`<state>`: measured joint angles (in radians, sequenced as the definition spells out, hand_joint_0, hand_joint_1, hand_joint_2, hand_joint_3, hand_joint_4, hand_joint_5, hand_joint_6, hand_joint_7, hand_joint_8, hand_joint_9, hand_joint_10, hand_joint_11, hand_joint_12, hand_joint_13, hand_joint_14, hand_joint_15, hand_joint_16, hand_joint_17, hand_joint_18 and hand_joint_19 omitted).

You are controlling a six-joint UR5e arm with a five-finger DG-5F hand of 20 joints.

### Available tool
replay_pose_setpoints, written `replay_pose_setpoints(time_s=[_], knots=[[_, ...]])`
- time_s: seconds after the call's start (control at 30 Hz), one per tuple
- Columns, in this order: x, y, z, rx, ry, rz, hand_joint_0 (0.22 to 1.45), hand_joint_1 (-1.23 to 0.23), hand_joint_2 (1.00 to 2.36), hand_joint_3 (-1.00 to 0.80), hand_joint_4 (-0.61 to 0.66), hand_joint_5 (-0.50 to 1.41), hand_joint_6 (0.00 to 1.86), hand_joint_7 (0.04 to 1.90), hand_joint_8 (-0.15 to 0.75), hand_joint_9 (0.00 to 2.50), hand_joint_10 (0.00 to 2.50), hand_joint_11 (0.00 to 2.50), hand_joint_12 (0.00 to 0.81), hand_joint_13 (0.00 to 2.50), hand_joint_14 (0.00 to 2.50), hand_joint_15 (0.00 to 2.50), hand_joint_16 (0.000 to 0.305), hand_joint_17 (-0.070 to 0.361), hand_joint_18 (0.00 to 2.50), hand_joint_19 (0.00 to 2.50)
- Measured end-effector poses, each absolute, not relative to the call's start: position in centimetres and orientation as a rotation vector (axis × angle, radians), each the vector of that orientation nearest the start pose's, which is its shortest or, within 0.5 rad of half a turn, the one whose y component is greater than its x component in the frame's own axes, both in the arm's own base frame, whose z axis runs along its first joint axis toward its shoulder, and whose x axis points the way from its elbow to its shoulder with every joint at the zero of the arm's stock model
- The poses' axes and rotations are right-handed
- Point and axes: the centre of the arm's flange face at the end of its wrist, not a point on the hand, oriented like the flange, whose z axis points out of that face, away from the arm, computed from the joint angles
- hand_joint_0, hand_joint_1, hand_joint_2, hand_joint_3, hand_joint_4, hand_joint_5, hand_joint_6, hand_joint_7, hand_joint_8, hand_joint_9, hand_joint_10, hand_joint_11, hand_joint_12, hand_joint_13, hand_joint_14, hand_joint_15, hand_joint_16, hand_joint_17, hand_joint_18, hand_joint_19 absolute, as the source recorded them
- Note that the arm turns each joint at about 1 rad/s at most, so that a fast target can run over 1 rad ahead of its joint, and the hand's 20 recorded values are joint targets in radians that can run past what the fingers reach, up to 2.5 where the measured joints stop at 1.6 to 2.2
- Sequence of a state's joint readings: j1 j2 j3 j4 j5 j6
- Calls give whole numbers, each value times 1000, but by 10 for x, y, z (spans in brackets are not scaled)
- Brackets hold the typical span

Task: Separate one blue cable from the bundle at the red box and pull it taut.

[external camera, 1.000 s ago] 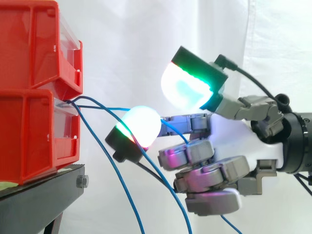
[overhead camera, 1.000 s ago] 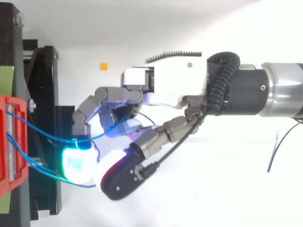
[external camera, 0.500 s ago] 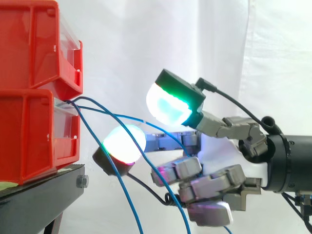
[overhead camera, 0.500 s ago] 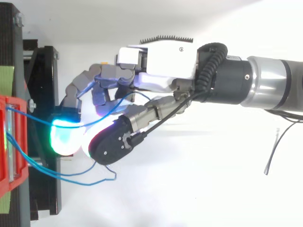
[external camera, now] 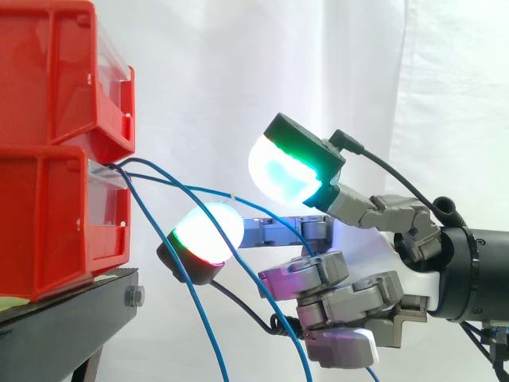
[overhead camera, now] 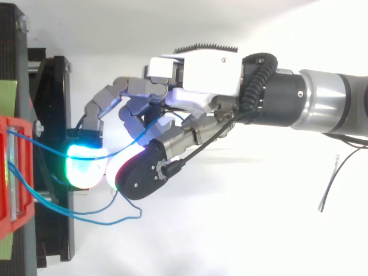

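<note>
While blue cable runs from red box at left edge into hand at center right, I can't tell if hand grips it; other blue cables hang toward bottom center.

- No writing, number, label or sign can be read in either view.
- The red bins, the black stand and the hand carry no legible print.
</note>
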<state>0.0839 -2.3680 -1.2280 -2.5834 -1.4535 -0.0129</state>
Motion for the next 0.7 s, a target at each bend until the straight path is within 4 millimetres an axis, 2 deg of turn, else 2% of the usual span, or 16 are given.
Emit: replay_pose_setpoints(time_s=[0.2, 0.43, 0.7], knots=[[774, -82, 199, 1147, 1106, 1229, 579, -566, 1006, -427, 73, -209, 863, 741, 391, 764, 2500, 2160, 629, 1733, 2500, 1129, 238, 178, 2230, 657], [775, -83, 199, 1148, 1105, 1232, 604, -612, 1021, -227, 69, -208, 889, 770, 385, 787, 2500, 2227, 633, 1735, 2500, 1151, 238, 179, 2229, 667], [774, -83, 204, 1148, 1104, 1237, 608, -639, 1022, -178, 60, -205, 899, 755, 381, 791, 2500, 2235, 623, 1721, 2500, 1166, 240, 180, 2221, 694]])
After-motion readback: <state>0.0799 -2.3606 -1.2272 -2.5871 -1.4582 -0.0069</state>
